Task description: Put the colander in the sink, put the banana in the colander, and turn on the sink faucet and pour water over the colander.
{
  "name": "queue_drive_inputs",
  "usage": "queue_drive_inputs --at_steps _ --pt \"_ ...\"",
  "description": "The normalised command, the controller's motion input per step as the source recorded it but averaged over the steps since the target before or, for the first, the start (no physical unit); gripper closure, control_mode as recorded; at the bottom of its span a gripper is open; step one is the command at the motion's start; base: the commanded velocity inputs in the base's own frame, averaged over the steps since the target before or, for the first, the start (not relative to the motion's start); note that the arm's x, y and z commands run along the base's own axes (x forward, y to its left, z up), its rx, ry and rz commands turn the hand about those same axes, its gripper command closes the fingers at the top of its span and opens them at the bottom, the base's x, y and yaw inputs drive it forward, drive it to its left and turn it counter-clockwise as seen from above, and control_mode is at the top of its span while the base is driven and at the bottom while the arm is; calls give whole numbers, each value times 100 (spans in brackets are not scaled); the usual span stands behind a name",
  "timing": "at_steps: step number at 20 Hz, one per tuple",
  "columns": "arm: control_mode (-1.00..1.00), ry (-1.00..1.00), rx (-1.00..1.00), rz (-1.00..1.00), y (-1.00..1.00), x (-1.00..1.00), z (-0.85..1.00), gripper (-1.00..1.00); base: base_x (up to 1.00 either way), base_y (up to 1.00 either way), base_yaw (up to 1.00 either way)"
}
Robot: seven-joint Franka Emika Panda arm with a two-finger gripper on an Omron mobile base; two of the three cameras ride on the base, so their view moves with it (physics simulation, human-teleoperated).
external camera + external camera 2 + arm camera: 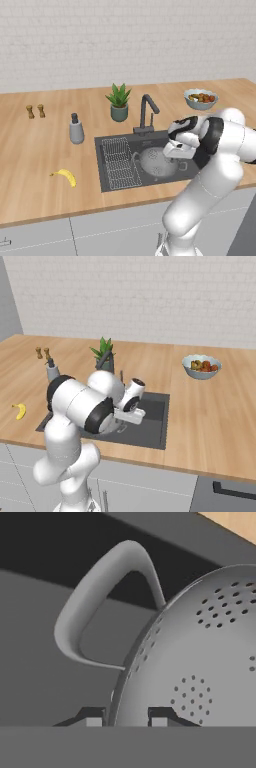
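Your gripper (125,717) is open around the rim of the colander (200,662) inside the sink (102,160).

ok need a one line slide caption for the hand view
Tool open around the rim of the colander beside its looped handle, inside the dark sink.

Sink (155,421) and colander (200,657) largely behind the arm in right base view; colander cut off at hand view's edge.
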Motion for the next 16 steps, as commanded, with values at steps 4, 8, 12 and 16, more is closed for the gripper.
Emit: queue_drive_inputs --at_steps 4,8,12,16 --pt "-100 0 0 11 0 23 -22 100 0 0 0" --pt "-100 -1 0 9 0 20 -12 100 0 0 0" --pt "-100 0 0 7 -15 10 -10 100 0 0 0" --pt "-100 -3 0 10 -51 0 -7 100 0 0 0"
